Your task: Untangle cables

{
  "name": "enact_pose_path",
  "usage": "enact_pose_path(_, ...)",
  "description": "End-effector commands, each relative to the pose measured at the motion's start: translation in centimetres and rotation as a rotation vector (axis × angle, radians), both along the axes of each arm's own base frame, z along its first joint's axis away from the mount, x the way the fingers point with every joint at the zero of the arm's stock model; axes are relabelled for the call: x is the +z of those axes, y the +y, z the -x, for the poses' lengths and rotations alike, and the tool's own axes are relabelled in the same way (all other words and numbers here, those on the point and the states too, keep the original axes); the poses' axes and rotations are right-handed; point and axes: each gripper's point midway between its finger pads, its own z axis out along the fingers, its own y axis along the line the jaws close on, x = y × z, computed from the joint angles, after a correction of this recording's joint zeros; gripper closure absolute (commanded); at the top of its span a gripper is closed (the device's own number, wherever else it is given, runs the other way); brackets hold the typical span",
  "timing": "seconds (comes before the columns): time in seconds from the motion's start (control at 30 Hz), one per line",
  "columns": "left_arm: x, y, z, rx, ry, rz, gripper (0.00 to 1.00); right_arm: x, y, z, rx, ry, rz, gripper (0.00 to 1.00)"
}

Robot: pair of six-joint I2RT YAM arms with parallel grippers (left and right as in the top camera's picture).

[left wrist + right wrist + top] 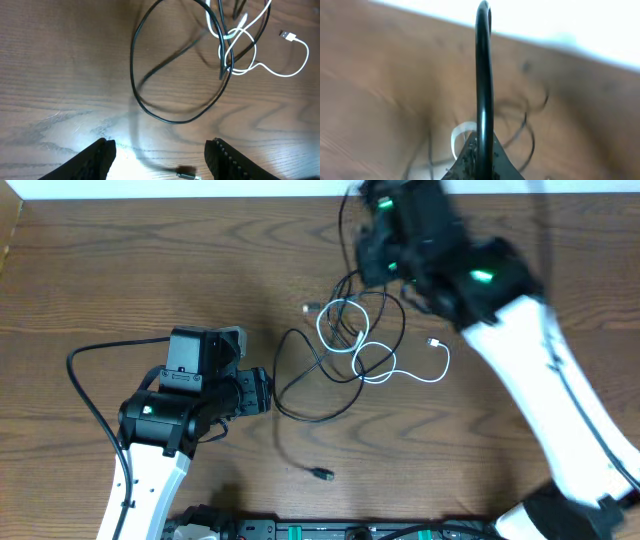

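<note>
The cables lie in a tangle (350, 340) at the table's middle. A white cable (436, 365) loops through it, its plug (436, 343) lying to the right. A black cable forms a wide loop (300, 385), with a loose plug end (322, 474) nearer the front. My right gripper (378, 262), blurred, is above the tangle's far side and shut on a black cable (482, 75) that runs up out of its jaws (480, 157). My left gripper (258, 392) is open and empty left of the loop. In the left wrist view the jaws (160, 156) straddle the plug end (187, 173), apart from it, and the loop (175, 117) and white cable (280, 72) lie ahead.
The wooden table (150, 270) ends at a white strip along the far edge (200, 190). The left arm's own thick black wire (85, 385) arcs over the table at the left. A dark equipment bar (300, 530) runs along the front edge.
</note>
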Motion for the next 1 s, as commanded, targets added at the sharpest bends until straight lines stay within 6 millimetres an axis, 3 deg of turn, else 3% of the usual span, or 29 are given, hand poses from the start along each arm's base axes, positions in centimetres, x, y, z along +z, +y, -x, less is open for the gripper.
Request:
enact_pose_path(0.0,0.1,0.2,-0.1,-0.007,-0.008,-0.016,0.37,2.9,-0.4,0.1,0.013,-0.086,-0.016,0.99)
enact_pose_path(0.13,0.1,0.2,-0.1,-0.007,-0.008,-0.016,0.37,3.3,-0.9,-0.2,0.0,-0.1,-0.024,0.99)
enact_pose_path(0.37,0.1,0.2,-0.1,-0.007,-0.007,-0.016,0.37,-0.5,-1.0,-1.8,-0.02,-0.017,0.03,0.99)
enact_pose_path(0.5,0.1,0.3,-0.1,-0.007,-0.007,-0.016,0.37,0.3,-3.6,-3.0,-0.118,-0.078,0.115,0.99)
enact_pose_path(0.63,0.1,0.2,-0.1,-0.007,-0.007,-0.016,0.37,5.2,-7.2,-2.8,-0.211,-0.212,0.161,0.99)
enact_pose_path(0.7,0.1,0.2,-0.1,-0.007,-0.008,-0.016,0.37,9.0,-9.1,-1.8,-0.249,-0.299,0.149,0.99)
enact_pose_path(0.73,0.1,0.2,-0.1,-0.007,-0.008,-0.016,0.37,11.8,-10.4,-0.9,-0.274,-0.363,0.123,0.99)
enact_pose_path(0.77,0.1,0.2,-0.1,-0.007,-0.008,-0.016,0.37,12.6,-10.8,-0.6,-0.282,-0.379,0.113,0.99)
enact_pose_path(0.83,0.1,0.2,-0.1,-0.007,-0.008,-0.016,0.37,16.9,-13.0,1.1,-0.327,-0.48,0.055,0.99)
enact_pose_path(0.97,0.1,0.2,-0.1,-0.007,-0.008,-0.016,0.37,23.8,-16.7,5.3,-0.401,-0.657,-0.044,0.99)
